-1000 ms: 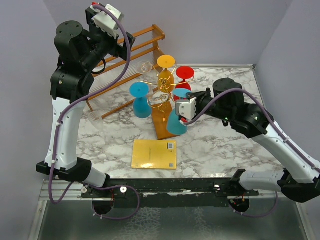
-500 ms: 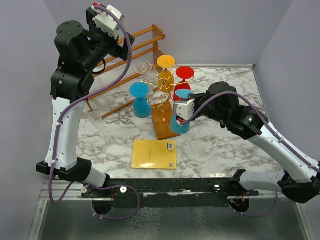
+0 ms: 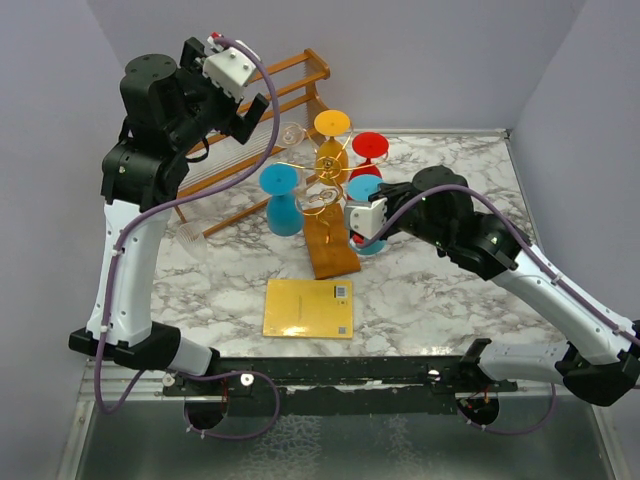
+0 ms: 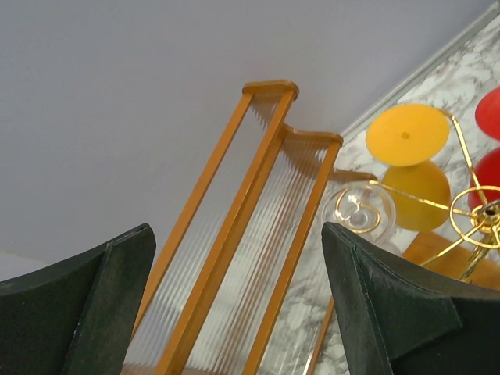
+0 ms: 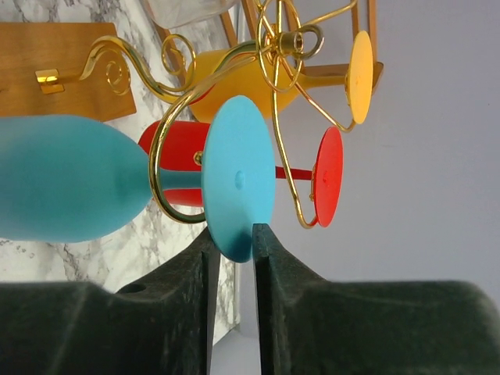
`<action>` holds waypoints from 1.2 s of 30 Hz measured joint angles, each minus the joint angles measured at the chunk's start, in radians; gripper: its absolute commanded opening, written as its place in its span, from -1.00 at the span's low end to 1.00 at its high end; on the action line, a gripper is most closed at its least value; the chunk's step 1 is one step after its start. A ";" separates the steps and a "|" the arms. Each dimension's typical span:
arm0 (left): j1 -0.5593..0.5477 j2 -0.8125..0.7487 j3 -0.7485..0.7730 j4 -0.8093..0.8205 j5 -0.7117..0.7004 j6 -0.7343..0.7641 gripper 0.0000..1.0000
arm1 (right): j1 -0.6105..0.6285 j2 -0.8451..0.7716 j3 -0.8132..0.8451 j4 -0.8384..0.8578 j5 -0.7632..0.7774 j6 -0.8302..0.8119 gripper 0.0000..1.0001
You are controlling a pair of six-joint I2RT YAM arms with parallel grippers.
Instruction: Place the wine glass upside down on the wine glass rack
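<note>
The wine glass rack (image 3: 328, 164) is a gold wire stand on a brown wooden base (image 3: 331, 250) at mid-table. My right gripper (image 3: 359, 216) is opening at the rim of the round foot (image 5: 238, 187) of a blue wine glass (image 5: 62, 187). In the right wrist view the glass's stem lies inside a curled gold arm of the rack (image 5: 285, 41), with my right gripper (image 5: 232, 234) opening at the foot's edge. My left gripper (image 3: 252, 108) is open and empty, held high over the slatted shelf; its open gripper (image 4: 238, 305) shows only the shelf between the fingers.
A second blue glass (image 3: 281, 200), a yellow one (image 3: 332, 140), a red one (image 3: 368, 158) and a clear one (image 3: 290, 134) hang on the rack. The slatted wooden shelf (image 3: 250, 120) stands back left. A clear glass (image 3: 190, 238) lies by it. A yellow board (image 3: 310, 308) lies near the front.
My right gripper lowered the blue glass slightly at the rack, so its stem now sits in a gold arm. My left arm moved slightly down.
</note>
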 measured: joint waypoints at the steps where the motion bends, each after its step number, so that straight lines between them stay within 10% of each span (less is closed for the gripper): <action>1: 0.000 -0.006 -0.011 -0.013 -0.006 0.016 0.81 | 0.000 0.000 0.000 0.000 0.000 0.000 -0.46; 21: 0.138 -0.162 -0.356 -0.178 -0.176 0.205 0.78 | -0.020 -0.034 -0.062 0.009 0.039 0.007 0.00; 36: 0.359 -0.301 -0.648 -0.195 -0.198 0.169 0.61 | -0.269 -0.199 -0.139 0.008 -0.018 0.083 0.16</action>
